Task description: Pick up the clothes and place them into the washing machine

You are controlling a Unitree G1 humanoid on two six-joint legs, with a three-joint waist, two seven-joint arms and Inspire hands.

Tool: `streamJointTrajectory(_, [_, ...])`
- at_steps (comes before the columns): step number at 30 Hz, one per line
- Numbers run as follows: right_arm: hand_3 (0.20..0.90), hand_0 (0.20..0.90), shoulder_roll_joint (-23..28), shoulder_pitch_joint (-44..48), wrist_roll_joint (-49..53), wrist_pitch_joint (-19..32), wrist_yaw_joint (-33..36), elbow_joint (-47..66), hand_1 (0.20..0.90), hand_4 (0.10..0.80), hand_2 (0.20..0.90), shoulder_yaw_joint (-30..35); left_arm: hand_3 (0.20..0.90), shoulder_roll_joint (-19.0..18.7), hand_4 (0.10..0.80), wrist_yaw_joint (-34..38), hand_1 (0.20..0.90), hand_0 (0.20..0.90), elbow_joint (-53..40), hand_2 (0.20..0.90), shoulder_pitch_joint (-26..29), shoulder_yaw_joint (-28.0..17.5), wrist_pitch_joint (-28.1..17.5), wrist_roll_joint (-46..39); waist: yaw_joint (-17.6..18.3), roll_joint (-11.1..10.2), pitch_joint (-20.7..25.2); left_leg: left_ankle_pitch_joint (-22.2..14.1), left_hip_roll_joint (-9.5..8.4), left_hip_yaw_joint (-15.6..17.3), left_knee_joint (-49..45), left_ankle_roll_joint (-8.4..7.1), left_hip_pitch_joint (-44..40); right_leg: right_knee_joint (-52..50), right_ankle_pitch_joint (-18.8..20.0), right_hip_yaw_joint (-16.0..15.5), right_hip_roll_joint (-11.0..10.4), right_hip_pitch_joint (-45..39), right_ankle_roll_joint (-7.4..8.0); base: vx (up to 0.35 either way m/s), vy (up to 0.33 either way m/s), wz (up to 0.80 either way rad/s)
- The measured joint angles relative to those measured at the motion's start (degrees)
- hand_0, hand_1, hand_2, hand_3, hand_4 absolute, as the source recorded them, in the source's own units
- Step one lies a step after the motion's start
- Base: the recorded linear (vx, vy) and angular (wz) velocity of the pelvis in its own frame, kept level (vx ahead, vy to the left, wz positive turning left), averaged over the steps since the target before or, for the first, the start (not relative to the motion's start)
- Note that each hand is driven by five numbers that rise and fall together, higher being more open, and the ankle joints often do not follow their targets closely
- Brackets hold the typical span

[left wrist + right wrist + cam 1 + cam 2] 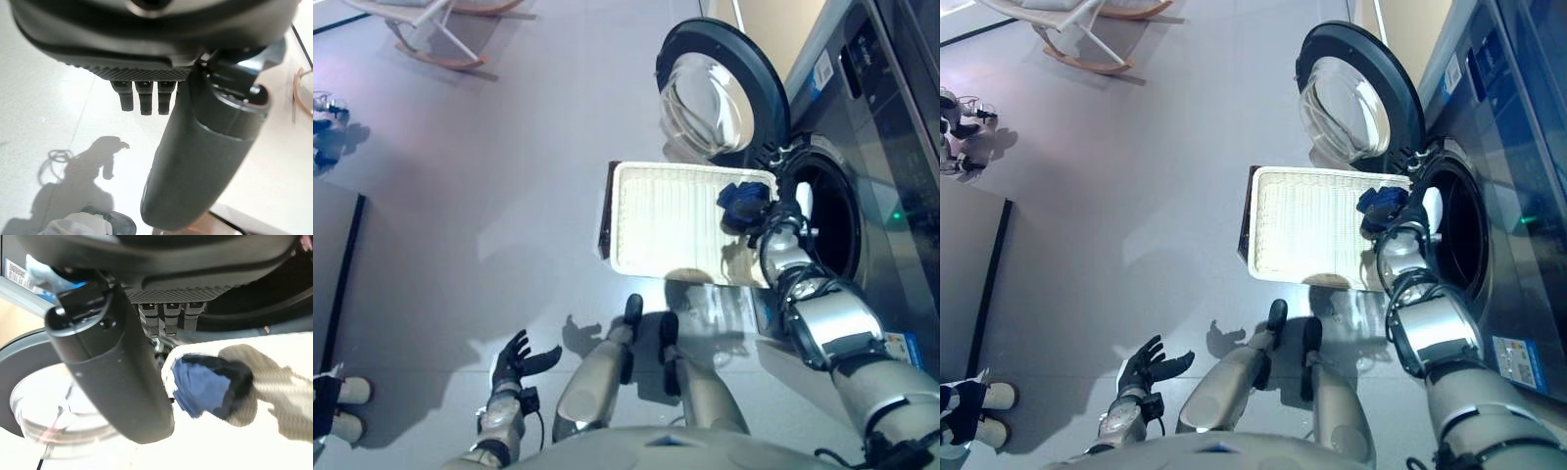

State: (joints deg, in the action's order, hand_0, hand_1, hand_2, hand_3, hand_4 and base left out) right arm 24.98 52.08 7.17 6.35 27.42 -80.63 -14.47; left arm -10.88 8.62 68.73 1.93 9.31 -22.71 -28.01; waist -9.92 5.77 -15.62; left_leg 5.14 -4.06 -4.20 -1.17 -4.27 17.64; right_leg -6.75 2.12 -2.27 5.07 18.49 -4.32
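A dark blue cloth (742, 201) lies in the far right corner of the shallow pale wicker basket (646, 220), next to the washing machine's open drum (837, 220). My right hand (773, 217) hovers right at the cloth, between the basket and the drum. In the right wrist view its thumb (112, 362) and fingers (166, 316) are straight and the cloth (205, 384) lies past them, apart from them. My left hand (514, 364) hangs low at my left side, open and empty, fingers spread.
The machine's round door (720, 88) stands open behind the basket. A rocking chair (440, 34) stands at the far left. A person's shoes (342, 406) are at the lower left beside a dark-edged panel (337, 274).
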Motion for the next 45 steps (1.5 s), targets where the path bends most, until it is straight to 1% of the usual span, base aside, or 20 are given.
streamJointTrajectory(1, [0.9, 0.9, 0.95, 1.26, -0.73, -0.41, 0.02, -0.4, 0.9, 0.8, 0.9, -0.2, 0.9, 0.0, 0.8, 0.06, 0.9, 0.9, -0.35, 0.9, 0.15, 0.01, 0.0, 0.0, -0.5, 0.47, -0.16, 0.82, 0.06, 0.01, -0.05, 1.16, -0.36, 0.82, 0.6, 0.8, 0.18, 0.22, -0.91, 0.026, 0.11, -0.4])
streamJointTrajectory(3, [0.9, 0.9, 3.3, 2.75, -1.71, -1.07, 0.22, -0.74, 0.9, 0.8, 0.9, -0.36, 0.9, 0.13, 0.8, 0.09, 0.9, 0.9, -1.05, 0.9, 1.43, -0.03, 0.0, -0.03, -0.97, 1.68, -0.92, 1.78, -0.04, 1.06, -0.01, 3.01, 0.12, 1.52, 1.13, 1.62, 0.03, 0.74, -1.37, -0.014, 0.082, -0.3])
streamJointTrajectory(4, [0.9, 0.9, 4.18, 3.35, -1.73, -1.49, 0.46, -0.8, 0.9, 0.8, 0.9, -0.42, 0.9, -0.14, 0.8, 0.53, 0.9, 0.9, -2.25, 0.9, 1.49, -0.09, -0.12, -0.05, -1.49, 1.97, -1.05, 2.44, -0.23, 2.31, 0.13, 4.79, 0.38, 1.51, 1.32, 2.06, -0.26, 1.75, -1.09, -0.029, 0.025, -0.32])
streamJointTrajectory(5, [0.9, 0.9, 4.6, 4.25, -1.79, -1.92, 0.64, -1.11, 0.9, 0.8, 0.9, -1.07, 0.9, -0.28, 0.8, 0.93, 0.9, 0.9, -3.36, 0.9, 1.57, -0.12, -0.54, -0.09, -2.14, 2.32, -1.24, 2.81, -0.2, 3.28, 0.13, 6.89, 1.13, 1.5, 1.91, 2.38, -0.23, 2.76, 0.13, -0.012, -0.024, -0.65])
streamJointTrajectory(6, [0.9, 0.9, 5.03, 5.7, -2.23, -2.51, 0.83, -1.61, 0.9, 0.8, 0.9, -2.06, 0.9, -0.4, 0.8, 1.21, 0.9, 0.9, -4.58, 0.9, 1.84, -0.08, -1.12, -0.13, -3.71, 2.37, -1.63, 2.99, 0.84, 6.21, 0.61, 8.37, 1.7, 0.39, -0.22, -0.9, -1.62, 4.84, 2.83, 0.025, -0.036, -0.85])
streamJointTrajectory(7, [0.9, 0.9, 5.5, 7.07, -2.93, -2.6, 0.78, -2.3, 0.9, 0.8, 0.9, -2.18, 0.9, 0.15, 0.8, 1.31, 0.9, 0.9, -5.06, 0.9, 2.85, -0.13, -1.24, -0.15, -4.99, 3.2, -2.08, 2.92, 1.22, 7.07, 0.65, 8.62, 2.08, -1.52, -2.12, -6.11, -4.41, 6.17, 3.37, 0.046, -0.039, -0.69])
streamJointTrajectory(8, [0.9, 0.9, 5.75, 7.72, -3.34, -2.59, 0.8, -2.73, 0.9, 0.8, 0.9, -2.28, 0.9, 0.7, 0.8, 1.48, 0.9, 0.9, -4.92, 0.9, 3.94, -0.1, -1.18, -0.22, -4.7, 4.38, -2.54, 2.97, 0.55, 5.71, 0.61, 8.77, 2.08, -1.44, -1.52, -6.45, -7.86, 5.3, 3.89, 0.054, -0.011, -0.11])
streamJointTrajectory(9, [0.9, 0.9, 5.68, 7.4, -3.8, -2.62, 0.8, -3.4, 0.9, 0.8, 0.9, -2.29, 0.9, 0.63, 0.8, 1.56, 0.9, 0.9, -4.91, 0.9, 4.67, -0.03, -1.27, -0.23, -4.19, 4.16, -2.62, 2.94, -0.73, 4.97, 0.59, 8.8, 2.07, -0.74, -0.46, -6.03, -11.36, 3.62, 6.22, 0.066, -0.012, 0.34])
streamJointTrajectory(10, [0.9, 0.9, 5.44, 7.56, -4.01, -2.7, 0.8, -4.26, 0.9, 0.8, 0.9, -2.38, 0.9, 0.46, 0.8, 1.66, 0.9, 0.9, -5.09, 0.9, 5.57, 0.01, -1.71, -0.23, -4.26, 4.09, -2.66, 3.06, -0.9, 4.39, 0.58, 8.63, 2.35, 0.68, 0.03, -6.41, -12.66, 2.58, 8.43, 0.04, 0.012, 0.38])
streamJointTrajectory(11, [0.9, 0.9, 5.17, 7.71, -4.01, -2.71, 0.79, -4.59, 0.9, 0.8, 0.9, -2.52, 0.9, 0.34, 0.8, 1.86, 0.9, 0.9, -5.19, 0.9, 6.25, 0.17, -2.35, -0.23, -4.35, 4.03, -2.72, 3.28, -0.83, 3.93, 0.58, 8.32, 2.92, 2.01, 0.3, -6.52, -12.67, 2.09, 8.83, 0.043, 0.003, 0.26])
streamJointTrajectory(13, [0.9, 0.9, 5.09, 7.83, -4.08, -2.76, 0.79, -4.8, 0.9, 0.8, 0.9, -3.56, 0.9, 0.34, 0.8, 2.28, 0.9, 0.9, -5.4, 0.9, 6.5, 1.81, -2.51, -0.16, -4.66, 4.05, -2.75, 3.49, -0.38, 3.69, 0.58, 8.03, 3.63, 2.7, 0.7, -7.06, -12.46, 2.15, 8.29, 0.04, -0.011, 0.14])
streamJointTrajectory(18, [0.9, 0.9, 5.39, 9.37, -4.11, -3.23, 1.28, -5.22, 0.9, 0.8, 0.9, -4.04, 0.9, 0.39, 0.8, 2.33, 0.9, 0.9, -5.14, 0.9, 5.81, 4.87, -2.15, -0.09, -3.92, 3.02, -3.44, 4.02, 0.48, 2.57, 0.61, 7.18, 5.04, 2.2, 0.72, -8.16, -11.6, 3.2, 8.16, 0.013, -0.021, 0.1])
streamJointTrajectory(23, [0.9, 0.9, 6.46, 11.48, -4.24, -3.75, 2.51, -6.61, 0.9, 0.8, 0.9, -4.07, 0.9, 0.34, 0.8, 2.86, 0.9, 0.9, -7.35, 0.9, 5.83, 5.07, -2.06, -0.09, -3.69, 2.12, -4.21, 5.02, 0.79, 1.92, 0.59, 6.25, 8.28, -0.18, 0.3, -9.2, -11.59, 7.02, 7.55, -0.006, -0.013, 0.09])
streamJointTrajectory(25, [0.9, 0.9, 6.75, 12.33, -4.35, -3.75, 2.74, -6.78, 0.9, 0.8, 0.9, -4.04, 0.9, 0.19, 0.8, 3.2, 0.9, 0.9, -7.56, 0.9, 6.27, 5.1, -2.19, -0.1, -3.82, 2.05, -5.48, 5.2, 0.77, 1.96, 0.5, 6.19, 8.96, -2.18, -0.22, -9.21, -11.83, 8.58, 6.84, -0.007, -0.007, 0.02])
streamJointTrajectory(28, [0.9, 0.9, 6.82, 14.3, -4.35, -3.87, 3.08, -6.99, 0.9, 0.8, 0.9, -4.15, 0.9, -0.16, 0.8, 3.57, 0.9, 0.9, -6.95, 0.9, 7.36, 5.06, -2.04, -0.21, -3.81, 2.0, -6.82, 5.74, 0.7, 1.97, 0.27, 5.55, 11.13, -4.96, -0.85, -9.2, -12.2, 11.87, 6.43, -0.007, -0.009, 0.01])
streamJointTrajectory(31, [0.9, 0.9, 6.9, 15.99, -4.34, -3.85, 3.46, -6.97, 0.9, 0.8, 0.9, -4.28, 0.9, -0.53, 0.8, 4.05, 0.9, 0.9, -7.0, 0.9, 9.12, 5.08, -2.08, -0.21, -3.89, 1.99, -8.88, 5.94, 0.55, 1.4, -1.26, 5.52, 13.2, -8.41, -1.97, -9.21, -12.58, 14.61, 5.94, -0.055, -0.035, 0.1])
streamJointTrajectory(36, [0.9, 0.9, 6.98, 18.89, -4.29, -3.74, 3.9, -7.23, 0.9, 0.8, 0.9, -5.0, 0.9, -1.23, 0.8, 5.37, 0.9, 0.9, -7.13, 0.9, 12.18, 5.25, -2.18, -0.69, -4.12, 1.39, -9.8, 4.85, -0.38, 0.69, -6.85, 5.25, 19.52, -16.89, -5.43, -9.14, -13.87, 21.79, 5.3, -0.003, -0.042, 0.15])
streamJointTrajectory(37, [0.9, 0.9, 7.09, 19.59, -4.29, -3.71, 4.04, -7.18, 0.9, 0.8, 0.9, -5.5, 0.9, -1.32, 0.8, 5.59, 0.9, 0.9, -7.15, 0.9, 12.91, 5.39, -2.22, -0.84, -4.08, 1.33, -10.6, 4.8, -0.57, 0.55, -8.12, 5.29, 20.38, -18.55, -5.79, -9.08, -14.34, 22.72, 4.83, -0.021, -0.042, 0.2])
streamJointTrajectory(43, [0.9, 0.9, 10.47, 21.52, -3.86, -3.55, 5.3, -7.83, 0.9, 0.8, 0.9, -6.49, 0.9, -1.21, 0.8, 5.82, 0.9, 0.9, -7.3, 0.9, 16.45, 6.76, -2.28, -1.36, -3.81, 1.47, -11.56, 3.83, -2.62, -2.32, -14.57, 4.24, 27.21, -27.65, -9.66, -9.62, -16.82, 29.35, 3.89, 0.01, -0.027, 0.35])
streamJointTrajectory(45, [0.9, 0.9, 11.61, 21.73, -3.84, -3.52, 5.78, -8.38, 0.9, 0.8, 0.9, -6.5, 0.9, -1.22, 0.8, 5.88, 0.9, 0.9, -7.38, 0.9, 16.52, 6.86, -2.27, -1.36, -4.09, 1.64, -11.75, 3.94, -3.22, -2.8, -15.51, 4.0, 28.31, -29.72, -10.68, -9.72, -17.66, 30.62, 4.0, 0.028, 0.01, 0.25])
